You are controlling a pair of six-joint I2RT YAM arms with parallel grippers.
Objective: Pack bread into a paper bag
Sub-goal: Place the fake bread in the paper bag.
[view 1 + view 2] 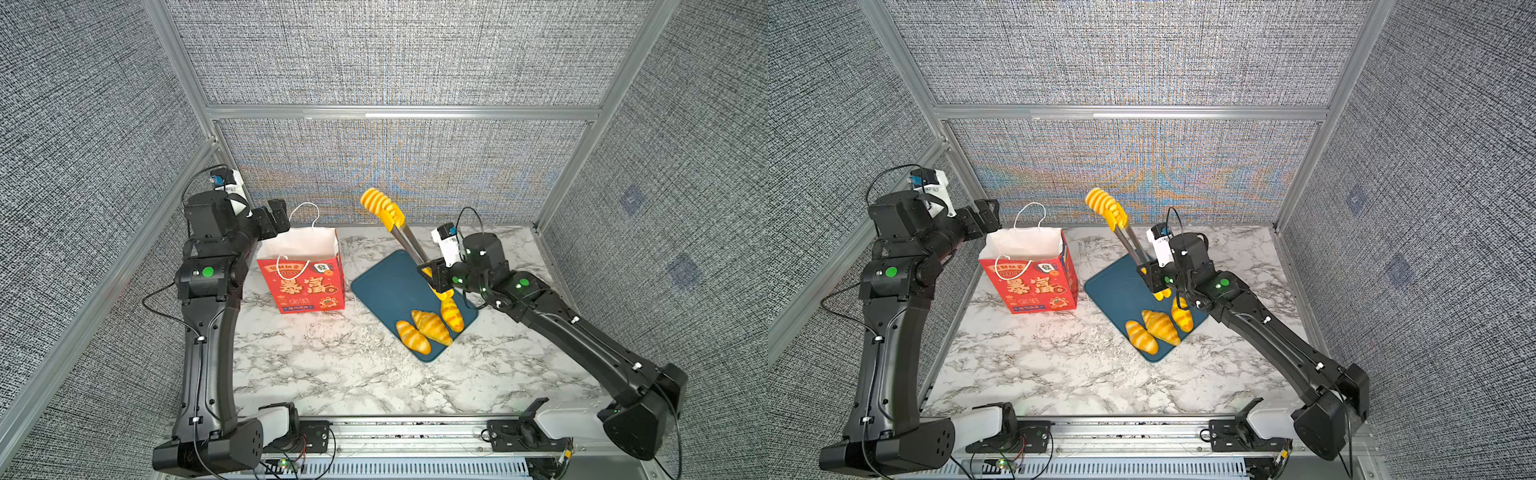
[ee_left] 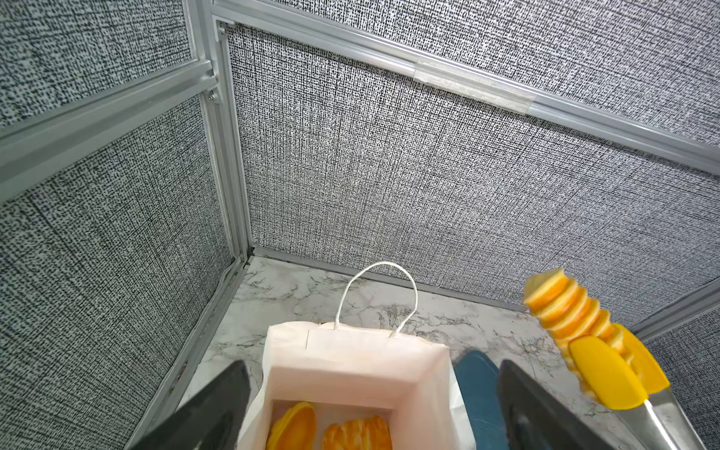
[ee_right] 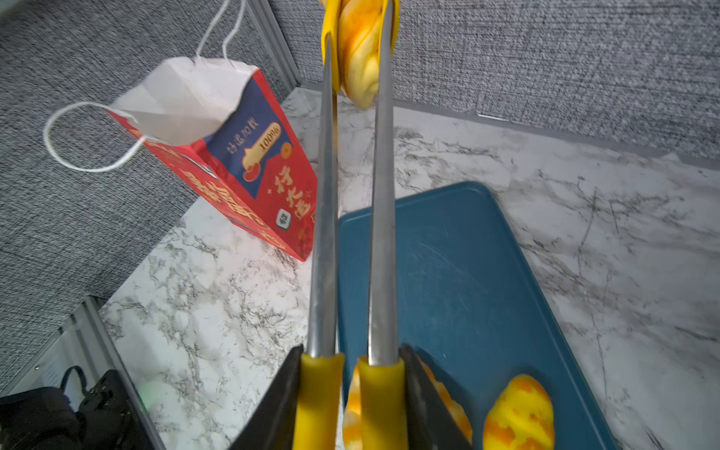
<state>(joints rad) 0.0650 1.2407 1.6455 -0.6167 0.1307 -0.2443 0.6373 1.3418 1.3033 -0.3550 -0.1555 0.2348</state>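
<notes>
Top views both: ridged loaf, glossy yellow with orange-brown ribs, is up in the air between the paper bag and the tray, toward the far edge of the marble table. Tongs are clamped on one end of it, with yellow pads pressed on both sides and the steel arms nearly parallel. Right gripper squeezes the tongs' yellow handle sleeves, one finger outside each; this is plain in the right wrist view. Bag is red paper, white inside, with cord handles, upright and open near the table's far left corner. Left wrist view shows two pastries on its floor. Three more striped pastries lie side by side at the near corner of the flat dark blue tray. Right arm reaches high from the near right corner, wrist over the tray, tongs angled up and away. Left arm stands tall with the elbow folded. Left gripper has its jaws wide apart above the bag's left rim.
</notes>
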